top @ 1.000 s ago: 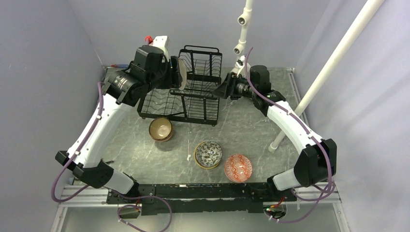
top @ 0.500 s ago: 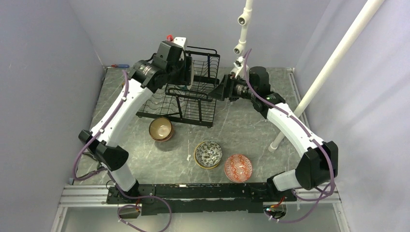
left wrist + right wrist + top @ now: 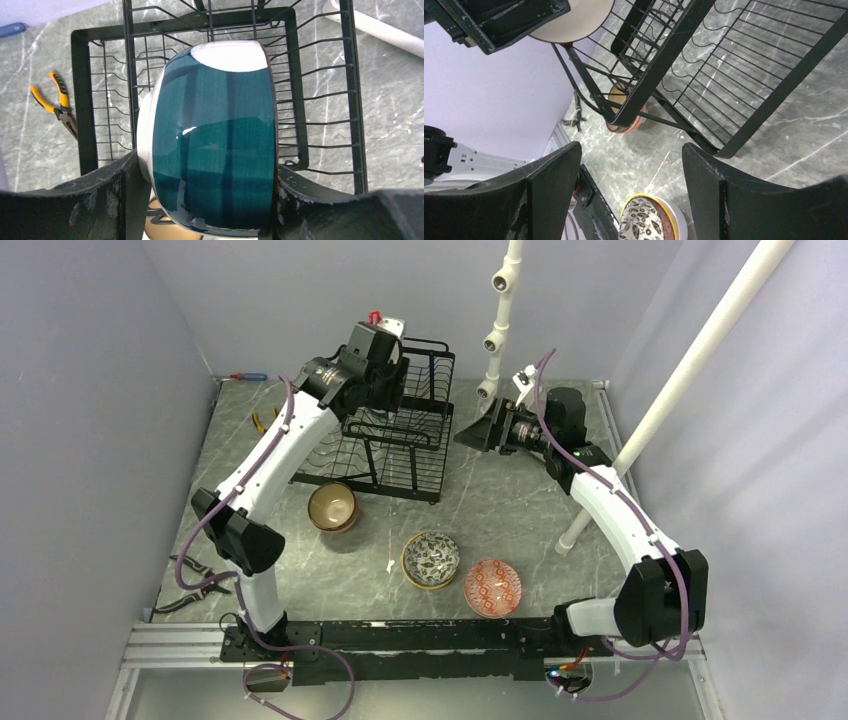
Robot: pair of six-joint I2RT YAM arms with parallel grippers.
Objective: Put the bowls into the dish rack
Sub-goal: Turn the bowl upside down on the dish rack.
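My left gripper [image 3: 392,370] is shut on a teal-and-white bowl [image 3: 215,145], held on edge above the raised basket tier of the black wire dish rack [image 3: 400,455]. The rack's wires [image 3: 320,95] lie under the bowl. My right gripper [image 3: 478,430] is open and empty, just right of the rack, with its fingers [image 3: 549,190] apart over the table. A brown bowl [image 3: 332,507], a black-and-white patterned bowl with a yellow rim [image 3: 431,559] and a red-patterned bowl [image 3: 492,586] sit on the table in front of the rack.
Yellow-handled pliers [image 3: 262,421] lie left of the rack, and a blue-handled tool [image 3: 245,376] lies by the back wall. A white pipe stand [image 3: 497,330] rises to the right of the rack, and a slanted white pipe [image 3: 660,410] stands at right. Dark pliers [image 3: 195,580] lie at front left.
My left arm has swung right and farther back with the teal bowl, from the rack's left side to above the raised tier. My right gripper has drawn back slightly to the right.
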